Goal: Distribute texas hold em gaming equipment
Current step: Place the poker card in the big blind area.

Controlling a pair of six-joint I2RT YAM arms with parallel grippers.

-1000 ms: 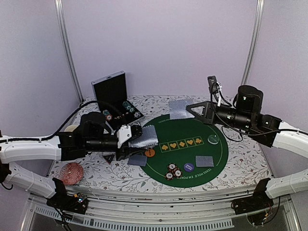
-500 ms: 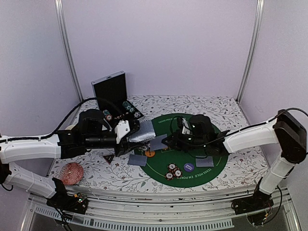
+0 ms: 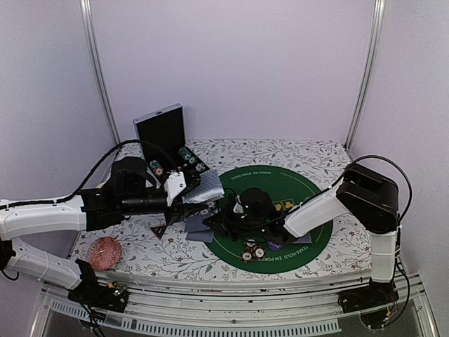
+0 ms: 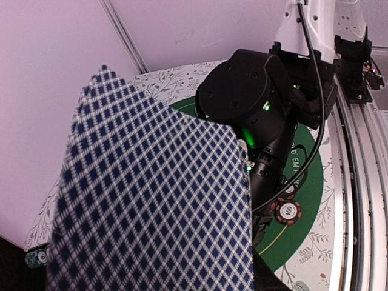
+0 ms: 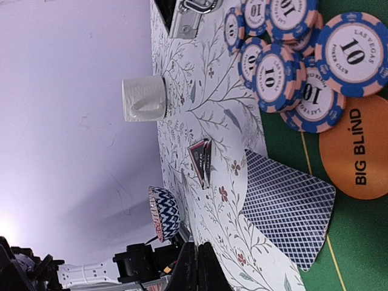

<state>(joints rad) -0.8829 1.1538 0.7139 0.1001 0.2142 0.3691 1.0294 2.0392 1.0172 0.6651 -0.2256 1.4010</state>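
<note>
My left gripper (image 3: 184,195) is shut on a fanned stack of blue-diamond-backed playing cards (image 3: 203,188), held above the table's left side; these cards (image 4: 151,200) fill the left wrist view and hide the fingers. My right gripper (image 3: 212,223) reaches across the green mat (image 3: 316,225), shut on a playing card, low over the floral cloth. Ahead of it lie one face-down card (image 5: 288,206), an orange BIG BLIND button (image 5: 357,148), blue-and-pink poker chips (image 5: 291,60) and a black triangular marker (image 5: 203,160). More chips (image 3: 252,249) and a purple button (image 3: 275,244) sit on the mat's near edge.
An open black chip case (image 3: 161,133) stands at the back left. The red patterned round object (image 3: 106,253) lies near the front left, and a cream mug (image 5: 144,98) stands beyond the marker. The right arm's forearm (image 3: 316,207) crosses the mat.
The right arm has swung from the back right across the mat to the left, its gripper now low beside the card at the mat's left edge. My left gripper has shifted slightly back with its cards.
</note>
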